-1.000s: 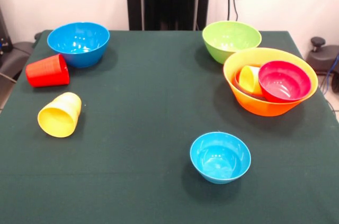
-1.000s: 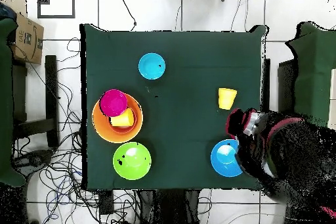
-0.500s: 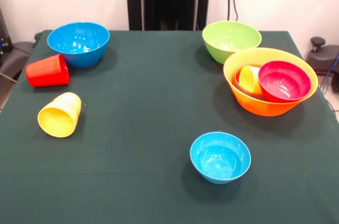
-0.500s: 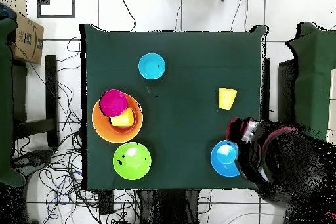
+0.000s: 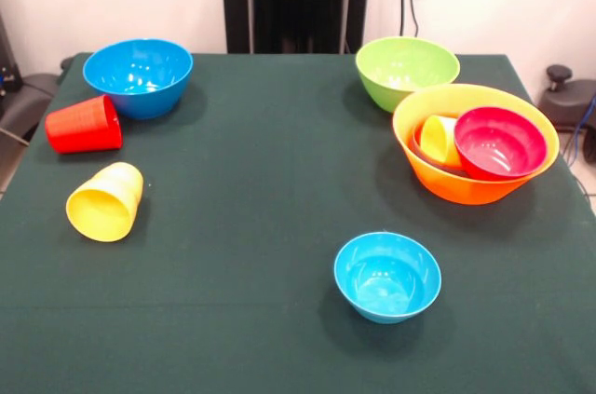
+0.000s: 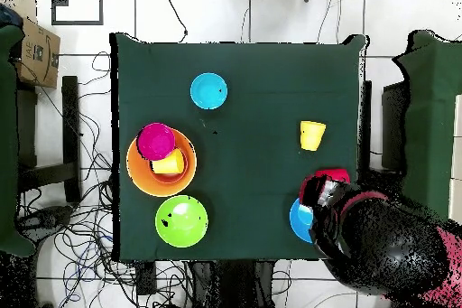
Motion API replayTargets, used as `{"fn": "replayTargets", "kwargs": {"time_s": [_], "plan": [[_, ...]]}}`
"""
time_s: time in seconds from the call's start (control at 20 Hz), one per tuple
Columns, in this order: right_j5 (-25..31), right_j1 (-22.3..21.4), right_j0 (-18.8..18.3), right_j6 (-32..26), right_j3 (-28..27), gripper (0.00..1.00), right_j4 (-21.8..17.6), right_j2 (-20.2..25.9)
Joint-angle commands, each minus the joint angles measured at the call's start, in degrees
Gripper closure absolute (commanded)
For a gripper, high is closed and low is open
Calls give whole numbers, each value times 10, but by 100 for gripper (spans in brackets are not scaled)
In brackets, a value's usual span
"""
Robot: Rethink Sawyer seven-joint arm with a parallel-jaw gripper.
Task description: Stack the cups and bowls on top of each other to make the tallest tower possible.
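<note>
Only the overhead view shows my gripper (image 6: 318,194). It hangs over the edge of the medium blue bowl (image 6: 298,219) (image 5: 138,75), just below the red cup (image 6: 332,175) (image 5: 84,125), which lies on its side. A yellow cup (image 5: 104,201) (image 6: 312,135) also lies on its side nearby. The large yellow-orange bowl (image 5: 466,184) (image 6: 140,173) holds a crimson bowl (image 5: 499,142) (image 6: 156,140) and a tipped yellow cup (image 5: 438,139) (image 6: 169,163). The lime green bowl (image 5: 406,71) (image 6: 181,220) and the small light-blue bowl (image 5: 387,276) (image 6: 208,90) stand alone.
The dark green tablecloth (image 5: 261,189) covers the table. A cardboard box (image 6: 36,51) and cables (image 6: 81,232) lie on the floor beside it in the overhead view. My arm (image 6: 388,241) reaches in over the table's corner.
In the overhead view my arm has swung toward the picture's bottom and left. It now covers more of the medium blue bowl. The cups and bowls have not moved.
</note>
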Motion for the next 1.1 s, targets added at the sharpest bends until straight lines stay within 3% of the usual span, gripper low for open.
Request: {"fn": "replayTargets", "kwargs": {"time_s": [0.05, 0.45, 1.1], "plan": [[-67, 58, -14, -153, 101, 0, -16, 55], [-118, 116, -45, -119, 111, 0, -59, 88], [-86, 94, -40, -67, 85, 0, -98, 85]]}}
